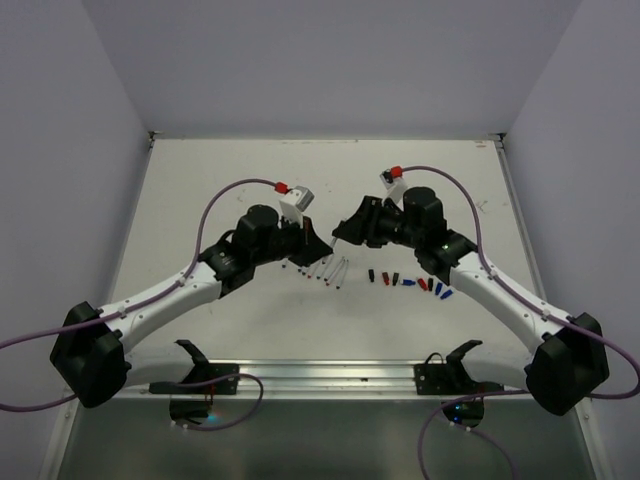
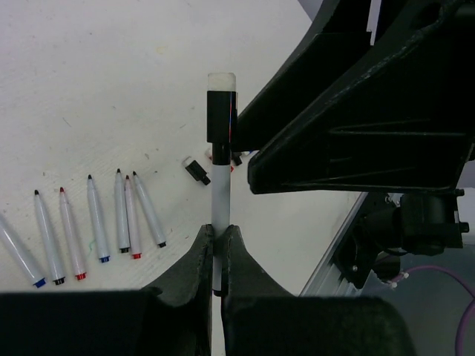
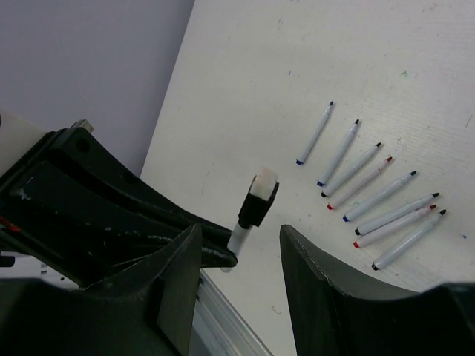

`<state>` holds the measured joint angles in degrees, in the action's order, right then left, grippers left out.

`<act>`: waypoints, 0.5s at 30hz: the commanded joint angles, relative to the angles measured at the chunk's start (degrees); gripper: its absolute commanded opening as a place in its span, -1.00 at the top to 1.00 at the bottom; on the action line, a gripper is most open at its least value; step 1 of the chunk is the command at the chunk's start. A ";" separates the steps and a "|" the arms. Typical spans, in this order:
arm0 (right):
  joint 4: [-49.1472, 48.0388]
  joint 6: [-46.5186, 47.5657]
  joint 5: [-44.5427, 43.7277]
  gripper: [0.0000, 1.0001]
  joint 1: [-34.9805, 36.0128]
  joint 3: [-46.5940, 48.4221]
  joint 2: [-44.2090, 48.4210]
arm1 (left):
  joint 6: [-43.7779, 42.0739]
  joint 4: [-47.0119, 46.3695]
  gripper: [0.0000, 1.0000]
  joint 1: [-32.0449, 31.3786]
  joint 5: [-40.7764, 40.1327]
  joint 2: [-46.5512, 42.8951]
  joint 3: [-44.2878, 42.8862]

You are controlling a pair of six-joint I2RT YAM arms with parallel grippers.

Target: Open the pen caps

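Note:
My left gripper (image 2: 218, 231) is shut on the lower barrel of a white pen (image 2: 220, 189). The pen stands up out of the jaws with its black cap (image 2: 221, 115), white-ended, still on. My right gripper (image 3: 240, 231) is open. Its fingertips are just short of that cap (image 3: 260, 199), one to each side, touching nothing. In the top view the two grippers, left (image 1: 318, 246) and right (image 1: 341, 232), meet above the table's middle. Several uncapped pens (image 1: 330, 268) (image 2: 96, 222) (image 3: 371, 189) lie in a row. Several loose pen caps (image 1: 412, 283) in black, red and blue lie to their right.
One loose black cap (image 2: 197, 169) lies on the table beyond the held pen. An aluminium rail (image 1: 320, 375) runs along the near table edge. Purple cables (image 1: 215, 205) arc over both arms. Grey walls close in the table at the back and both sides.

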<state>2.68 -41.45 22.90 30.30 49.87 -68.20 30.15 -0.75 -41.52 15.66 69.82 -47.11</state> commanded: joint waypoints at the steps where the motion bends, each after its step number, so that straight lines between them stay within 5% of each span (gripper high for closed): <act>1: -2.06 -0.65 -3.82 0.00 1.42 3.57 -1.14 | -1.50 -2.50 1.00 -1.28 -0.28 -1.09 -0.08; 8: -2.41 -1.88 -6.55 0.03 2.65 4.10 -4.30 | -1.06 -2.67 1.00 -2.51 -0.37 -1.36 0.53; 15: -1.97 -1.53 -10.68 0.67 5.29 5.94 -6.94 | -0.80 -2.50 1.00 -3.66 -0.89 -1.44 -0.52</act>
<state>2.09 -43.51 15.75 34.48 52.93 -74.81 30.15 -0.34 -44.51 14.52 69.84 -46.98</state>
